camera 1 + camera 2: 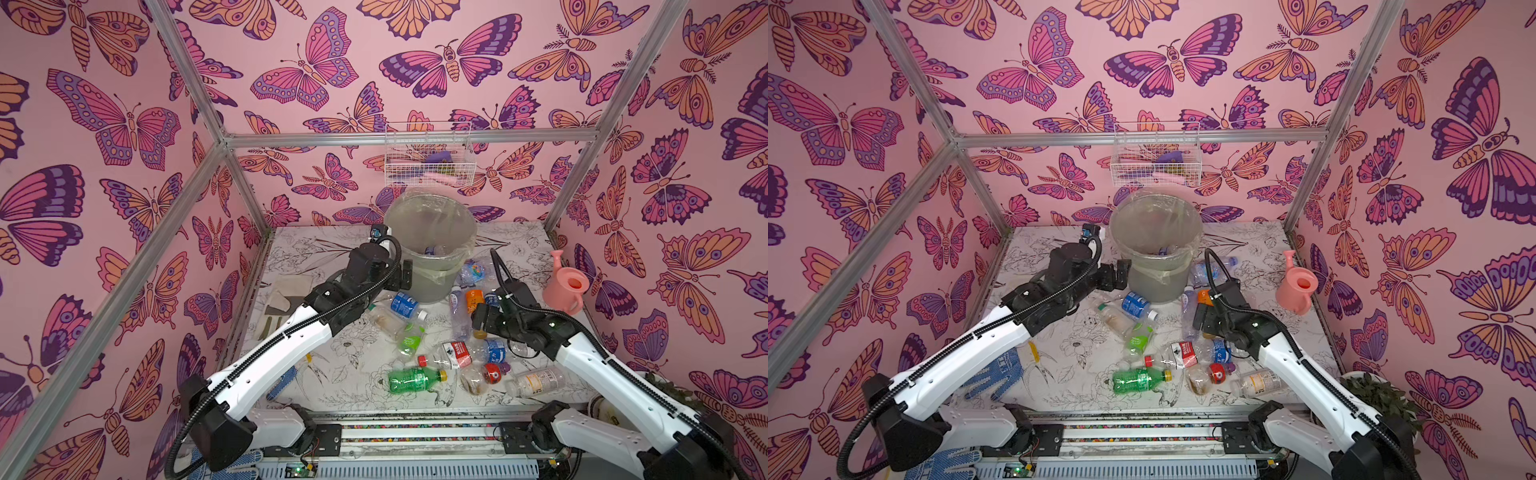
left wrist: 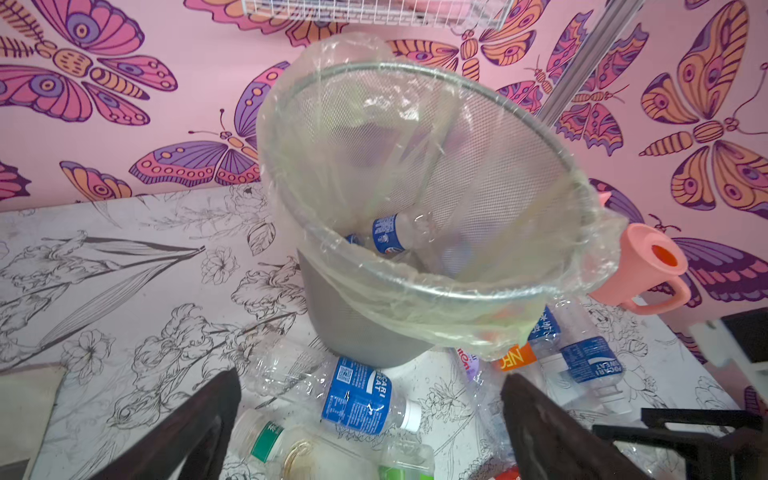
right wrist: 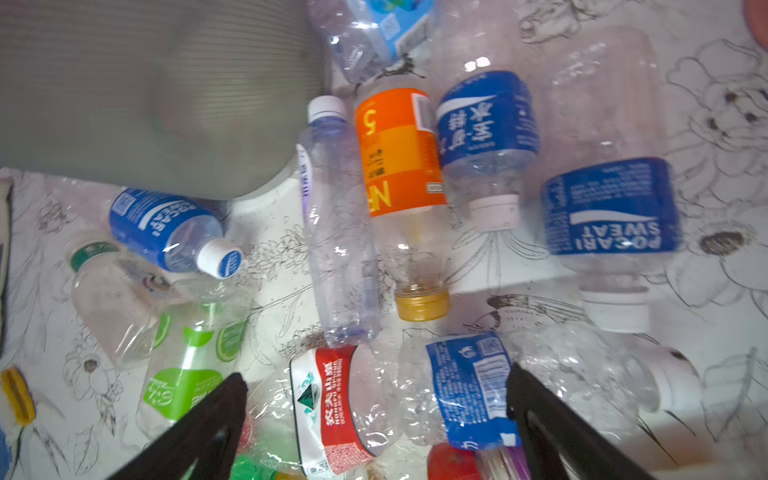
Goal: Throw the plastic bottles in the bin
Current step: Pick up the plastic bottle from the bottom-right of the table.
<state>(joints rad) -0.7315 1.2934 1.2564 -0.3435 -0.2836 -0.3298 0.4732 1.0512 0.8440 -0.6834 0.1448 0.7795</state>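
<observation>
Several plastic bottles lie scattered on the floral table in front of the bin (image 1: 432, 286). Among them are a blue-labelled one (image 1: 404, 305), a green-tinted one (image 1: 415, 379) and an orange-labelled one (image 3: 399, 153). A blue-labelled bottle (image 2: 390, 232) lies inside the lined bin (image 2: 353, 328). My left gripper (image 1: 402, 275) hangs open beside the bin's left wall, above the blue-labelled bottle (image 2: 357, 395), holding nothing. Over the cluster to the right my right gripper (image 1: 478, 320) is open and empty. A crushed red-labelled bottle (image 3: 332, 407) and a blue-labelled one (image 3: 469, 390) lie below its jaws.
A pink watering can (image 1: 567, 286) stands right of the bin. A white wire basket (image 1: 428, 156) hangs on the back wall above it. Beige cloth (image 1: 291, 291) lies at the table's left, blue-dotted gloves (image 1: 994, 374) near the front left, and a potted plant (image 1: 1379, 395) at the front right.
</observation>
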